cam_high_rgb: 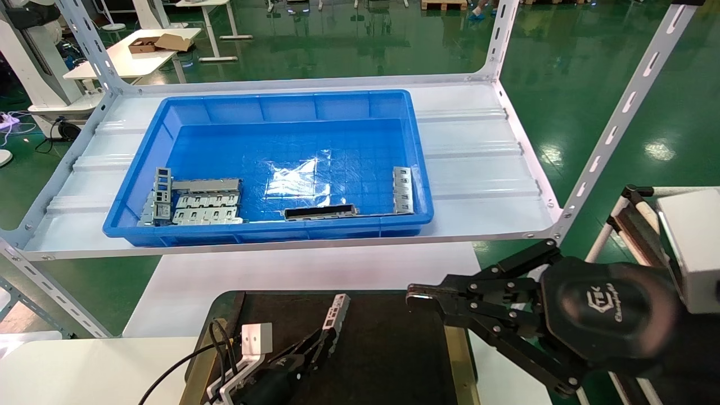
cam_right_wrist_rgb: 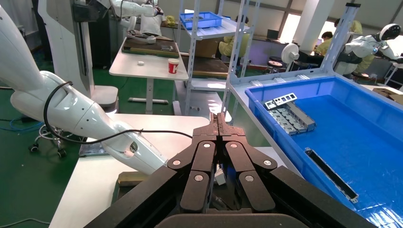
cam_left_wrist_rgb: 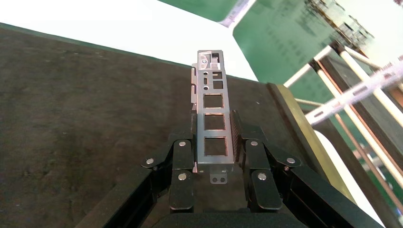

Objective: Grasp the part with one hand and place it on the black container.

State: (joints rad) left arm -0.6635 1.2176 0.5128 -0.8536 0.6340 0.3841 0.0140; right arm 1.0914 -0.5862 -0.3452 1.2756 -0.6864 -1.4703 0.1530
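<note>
— Item one, the working claw. What did you note?

— Left claw (cam_high_rgb: 325, 339), black, on the glossy white arm (cam_right_wrist_rgb: 85, 118) with a looping black cable (cam_high_rgb: 216, 340). Fingers (cam_left_wrist_rgb: 182, 164) clamped on the part (cam_left_wrist_rgb: 214, 124), one on each long edge, gripping its lower end.

— And the part itself?

— Slim silver-grey metal bar, a row of rectangular windows along it, smaller holes near the free end. It stuck out beyond the fingertips, slanting up and away from the claw, over the black tray (cam_high_rgb: 388, 349). Whether its lower end touched the tray, I could not tell.

— The tray?

— Flat, dark, rounded corners, a brass-coloured strip (cam_high_rgb: 460, 354) down its right side. It sat on the white table (cam_high_rgb: 84, 371) in front of the shelf.

— The other claw?

— Right claw (cam_high_rgb: 419, 298), black, fingers pressed together on nothing, hovering near the tray's far right corner.

— Beyond that?

— Blue bin (cam_high_rgb: 270, 169) on the white shelf (cam_high_rgb: 478, 163). Inside it: grey slotted plates (cam_high_rgb: 205, 205) stacked at the near left corner, a dark narrow channel piece (cam_high_rgb: 320, 211) along the near wall, another grey bar (cam_high_rgb: 402, 190) at the near right.
</note>
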